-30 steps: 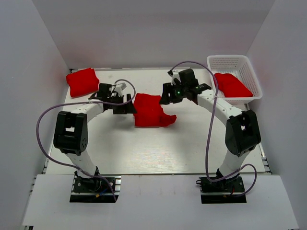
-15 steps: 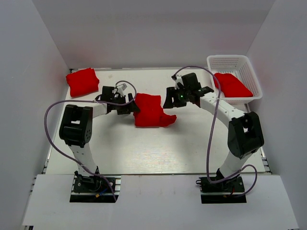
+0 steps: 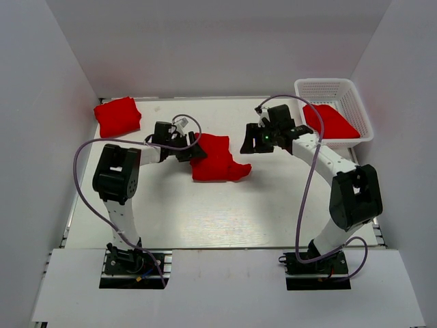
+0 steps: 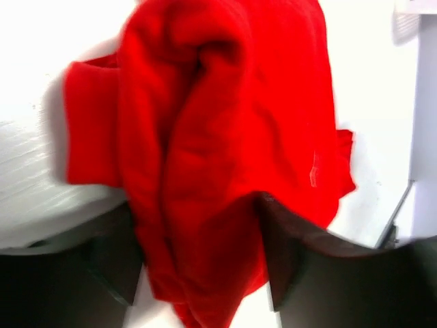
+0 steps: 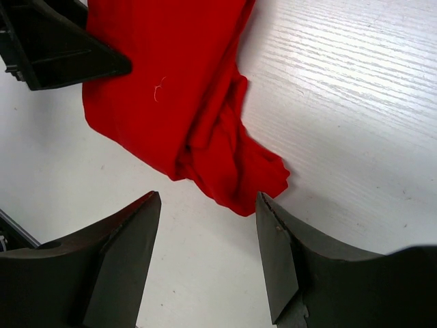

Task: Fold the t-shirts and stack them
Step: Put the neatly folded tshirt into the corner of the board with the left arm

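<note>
Left wrist: left gripper (image 4: 196, 205) straddles t-shirt (image 4: 225, 123) edge, grip unclear; right gripper (image 5: 208, 198) spread, empty, above table (image 5: 355, 102).

The crumpled red cloth t-shirt (image 3: 215, 158) filled the gap between the left gripper's (image 3: 196, 152) jaws. Bare white tabletop (image 3: 225, 212) stretched from it toward the arm bases; a white plastic lattice basket (image 3: 328, 87) blocked the far right corner.

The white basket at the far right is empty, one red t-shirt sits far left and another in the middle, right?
No, the white basket holds a red t-shirt, as the top external view shows. The far-left t-shirt and the middle t-shirt are as you said.
</note>
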Controlling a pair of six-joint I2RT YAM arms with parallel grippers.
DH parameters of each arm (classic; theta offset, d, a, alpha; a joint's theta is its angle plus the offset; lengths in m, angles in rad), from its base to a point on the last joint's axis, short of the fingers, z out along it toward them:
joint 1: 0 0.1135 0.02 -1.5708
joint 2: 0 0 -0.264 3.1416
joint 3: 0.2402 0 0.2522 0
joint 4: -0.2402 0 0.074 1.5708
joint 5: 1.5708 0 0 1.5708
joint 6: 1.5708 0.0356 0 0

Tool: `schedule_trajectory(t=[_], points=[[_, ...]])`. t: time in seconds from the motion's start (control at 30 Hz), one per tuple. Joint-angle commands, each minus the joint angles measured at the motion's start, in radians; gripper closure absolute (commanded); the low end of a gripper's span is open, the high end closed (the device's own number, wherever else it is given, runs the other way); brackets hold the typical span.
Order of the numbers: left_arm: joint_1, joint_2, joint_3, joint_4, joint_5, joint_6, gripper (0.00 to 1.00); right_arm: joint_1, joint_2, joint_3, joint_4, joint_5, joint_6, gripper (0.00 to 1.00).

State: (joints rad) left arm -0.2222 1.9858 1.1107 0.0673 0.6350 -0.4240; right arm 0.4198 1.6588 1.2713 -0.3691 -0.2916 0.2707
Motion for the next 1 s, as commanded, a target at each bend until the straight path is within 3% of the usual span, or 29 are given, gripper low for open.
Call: schedule_trajectory(t=[0.0, 0.23, 0.3, 0.33, 0.6, 0.97], points=[[-0.011, 0.056, -0.040, -0.063, -0.093, -0.030, 0.33, -0.010, -0.053, -0.007, 0.002, 0.005, 0.012, 0.36], [-0.020, 0.114, -0.049, -0.029, -0.138, -0.050, 0.77, -0.015, -0.091, -0.027, 0.002, -0.004, 0.027, 0.36], [-0.020, 0.127, -0.040, -0.017, -0.138, -0.050, 0.96, -0.013, -0.106, -0.038, 0.002, -0.003, 0.030, 0.36], [-0.020, 0.136, -0.040, -0.017, -0.138, -0.050, 1.00, -0.016, -0.111, -0.041, 0.005, 0.006, 0.032, 0.36], [0.029, 0.104, 0.075, -0.050, -0.118, -0.025, 1.00, -0.018, -0.125, -0.046, 0.025, 0.014, 0.047, 0.36], [0.141, -0.021, 0.198, 0.014, 0.054, -0.067, 1.00, -0.019, -0.111, 0.034, -0.004, 0.038, 0.025, 0.36]])
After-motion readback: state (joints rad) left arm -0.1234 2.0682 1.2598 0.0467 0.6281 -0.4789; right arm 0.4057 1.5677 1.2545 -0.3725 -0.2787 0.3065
